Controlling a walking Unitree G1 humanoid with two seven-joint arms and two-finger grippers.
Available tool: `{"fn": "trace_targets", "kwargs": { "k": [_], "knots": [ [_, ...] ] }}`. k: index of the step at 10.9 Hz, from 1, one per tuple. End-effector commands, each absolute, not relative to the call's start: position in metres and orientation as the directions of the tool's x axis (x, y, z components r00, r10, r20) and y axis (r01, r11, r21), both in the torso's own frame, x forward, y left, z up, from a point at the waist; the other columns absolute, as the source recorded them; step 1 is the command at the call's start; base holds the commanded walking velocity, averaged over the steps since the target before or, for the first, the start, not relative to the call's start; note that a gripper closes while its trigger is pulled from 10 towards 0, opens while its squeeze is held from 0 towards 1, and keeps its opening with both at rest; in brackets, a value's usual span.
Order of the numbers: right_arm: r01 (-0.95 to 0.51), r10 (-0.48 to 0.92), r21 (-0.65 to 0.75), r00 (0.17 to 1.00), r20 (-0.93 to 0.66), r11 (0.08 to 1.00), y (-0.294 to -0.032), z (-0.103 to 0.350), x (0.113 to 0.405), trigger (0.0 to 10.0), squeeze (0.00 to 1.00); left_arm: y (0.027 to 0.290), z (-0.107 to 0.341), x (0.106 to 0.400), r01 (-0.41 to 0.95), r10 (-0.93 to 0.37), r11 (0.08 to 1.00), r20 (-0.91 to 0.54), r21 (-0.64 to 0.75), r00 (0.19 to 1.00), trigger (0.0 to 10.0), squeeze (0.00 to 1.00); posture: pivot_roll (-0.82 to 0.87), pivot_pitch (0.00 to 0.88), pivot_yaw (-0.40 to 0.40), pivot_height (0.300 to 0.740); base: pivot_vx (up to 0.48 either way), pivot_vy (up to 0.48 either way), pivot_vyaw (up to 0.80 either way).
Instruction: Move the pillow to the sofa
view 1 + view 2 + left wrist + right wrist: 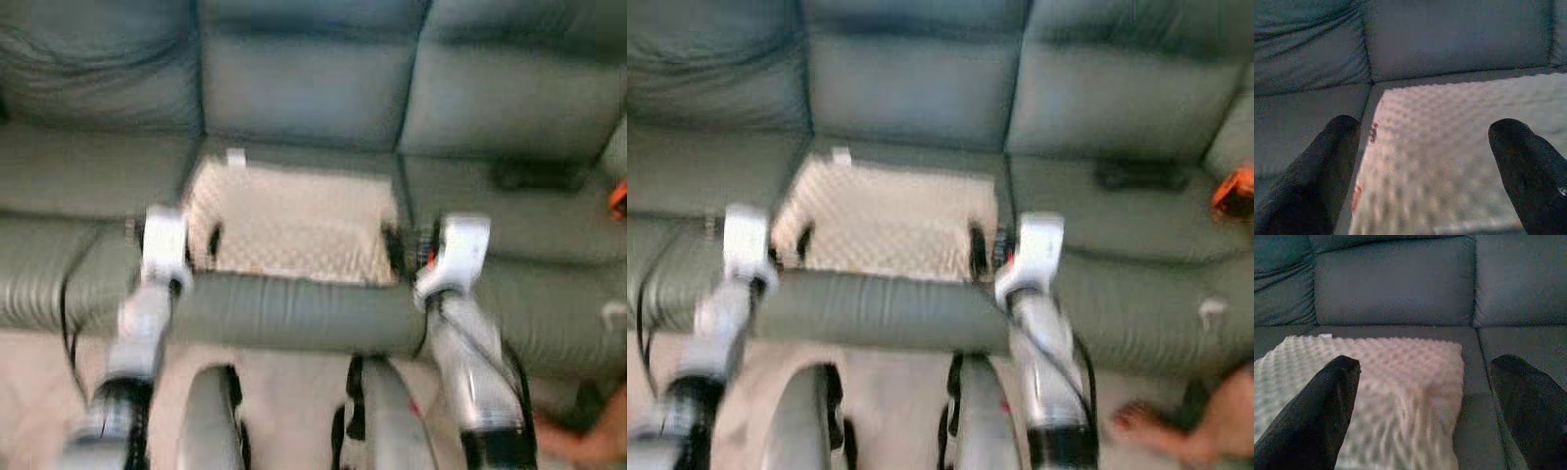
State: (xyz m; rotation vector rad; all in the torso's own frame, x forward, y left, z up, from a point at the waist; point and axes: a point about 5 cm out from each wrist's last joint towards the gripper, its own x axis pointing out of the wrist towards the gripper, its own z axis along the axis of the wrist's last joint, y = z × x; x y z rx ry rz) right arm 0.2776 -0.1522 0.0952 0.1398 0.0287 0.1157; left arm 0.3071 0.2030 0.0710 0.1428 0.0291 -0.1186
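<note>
One grey-green sofa (313, 98) spans the scene, with three back cushions and three seat cushions counted. At the left, the left gripper (201, 247) sits at the left edge of the single cream, dimple-textured pillow (294, 220); in the left wrist view its two black fingers (1327, 171) stand spread apart with the pillow surface lying below and between them, gripping nothing. The pillow lies flat on the middle seat cushion, a small white tag at its rear left corner. The right gripper (400, 250) sits at the pillow's right edge, its two fingers likewise parted and released. Further right, one dark flat object (1141, 174), too blurred to identify, rests on the right seat cushion, with one orange item (1234, 191) beyond it. One person's foot (1205, 421) shows on the floor at the lower right.
</note>
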Motion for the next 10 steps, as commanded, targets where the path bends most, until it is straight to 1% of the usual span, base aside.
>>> {"fn": "trace_targets", "kwargs": {
  "k": [1,2,3,4,7,8,9,10],
  "knots": [
    [-0.097,0.100,0.147,0.995,-0.014,0.984,-0.155,0.101,0.278,10.0,1.00,0.203,0.076,0.307,0.135,-0.133,0.986,-0.022,0.101,0.991,10.0,1.00,-0.06,0.000,-0.043,0.612,0.000,0.000,0.00],
    [-0.093,0.099,0.155,0.994,-0.035,0.984,-0.157,0.099,0.279,10.0,1.00,0.205,0.075,0.303,0.136,-0.135,0.988,-0.027,0.069,0.991,10.0,0.64,-0.06,0.000,-0.043,0.612,0.000,0.000,0.00],
    [-0.081,0.086,0.152,0.996,-0.024,0.985,-0.158,0.106,0.289,10.0,1.00,0.203,0.077,0.303,0.142,-0.141,0.989,-0.027,0.048,0.990,10.0,0.00,-0.06,0.000,-0.049,0.630,0.000,0.000,0.00],
    [-0.096,0.098,0.137,0.995,-0.007,0.986,-0.157,0.113,0.295,10.0,0.00,0.197,0.081,0.302,0.165,-0.164,0.985,-0.027,0.047,0.986,10.0,0.00,-0.06,0.000,-0.058,0.650,0.000,0.000,0.00],
    [-0.120,0.124,0.135,0.992,-0.015,0.983,-0.153,0.114,0.297,10.0,0.00,0.183,0.078,0.298,0.180,-0.180,0.984,-0.040,0.005,0.983,10.0,0.00,-0.07,0.000,-0.069,0.705,0.000,0.000,0.00],
    [-0.133,0.136,0.142,0.991,-0.009,0.981,-0.149,0.116,0.298,10.0,0.00,0.178,0.075,0.297,0.195,-0.195,0.981,-0.056,-0.004,0.979,10.0,0.00,-0.07,0.000,-0.067,0.730,0.000,0.000,0.00],
    [-0.138,0.140,0.145,0.990,-0.007,0.980,-0.148,0.117,0.298,10.0,0.00,0.176,0.076,0.298,0.199,-0.199,0.980,-0.057,-0.003,0.978,10.0,0.00,-0.07,0.000,-0.066,0.740,0.000,0.000,0.00],
    [-0.144,0.146,0.146,0.989,0.002,0.979,-0.148,0.119,0.300,10.0,0.00,0.176,0.078,0.301,0.198,-0.197,0.980,-0.058,0.007,0.979,10.0,0.00,-0.07,0.000,-0.066,0.740,0.000,0.000,0.00]
  ]
}}
